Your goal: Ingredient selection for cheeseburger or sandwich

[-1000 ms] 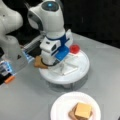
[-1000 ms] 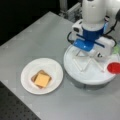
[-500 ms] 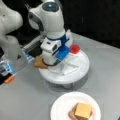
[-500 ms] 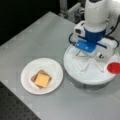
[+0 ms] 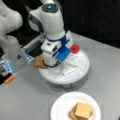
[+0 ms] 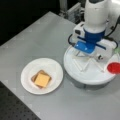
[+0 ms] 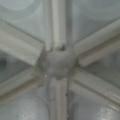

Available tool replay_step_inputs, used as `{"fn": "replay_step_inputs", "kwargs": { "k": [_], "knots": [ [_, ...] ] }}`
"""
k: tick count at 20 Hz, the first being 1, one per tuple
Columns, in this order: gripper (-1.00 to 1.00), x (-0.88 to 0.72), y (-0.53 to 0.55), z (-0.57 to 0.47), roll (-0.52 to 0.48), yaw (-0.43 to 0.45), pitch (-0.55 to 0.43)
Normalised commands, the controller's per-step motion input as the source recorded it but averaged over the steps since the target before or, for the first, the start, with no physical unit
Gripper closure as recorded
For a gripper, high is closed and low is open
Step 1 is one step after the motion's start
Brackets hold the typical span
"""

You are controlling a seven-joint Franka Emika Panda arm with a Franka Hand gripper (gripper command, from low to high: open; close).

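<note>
1. Over the round white divided tray [image 5: 75, 72] in a front view, the arm's wrist hangs low, its white and blue body hiding the gripper [image 5: 51, 63] almost wholly; whether the jaws are spread or pressed together cannot be told. A tan-brown toast square [image 5: 39, 62] lies at the tray's left edge, just beside the wrist. A red disc [image 5: 74, 49] sits at the tray's far rim, to the right of the wrist. Nearer the view's bottom, apart from the tray, a white plate [image 5: 61, 105] carries a small stack: a yellow-orange cheese square [image 5: 83, 110] on top of brown pieces [image 5: 72, 113].

2. In a front view from the opposite side, the gripper [image 6: 87, 51] is again hidden under the blue part of the wrist, above the tray's [image 6: 75, 67] raised dividers. The red disc [image 6: 114, 67] lies at the tray's right rim. To the left, well apart from the wrist, the plate [image 6: 27, 75] holds the cheese square [image 6: 42, 80] resting on a brown piece [image 6: 35, 76] beneath it.

3. In the wrist view, only the tray's middle shows: a rounded hub [image 7: 58, 61] with pale ribs running outward between compartments. No fingers appear here, and no food piece.
</note>
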Motion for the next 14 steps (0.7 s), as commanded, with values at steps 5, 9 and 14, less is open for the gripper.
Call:
{"fn": "replay_step_inputs", "kwargs": {
  "k": [5, 9, 14],
  "knots": [
    [-1.0, -0.15, 0.03, -0.14, 0.093, 0.036, -0.182],
    [-1.0, -0.13, 0.07, -0.16, 0.1, 0.046, -0.187],
    [-1.0, -0.14, 0.06, -0.16, 0.117, 0.063, -0.173]
  ]
}}
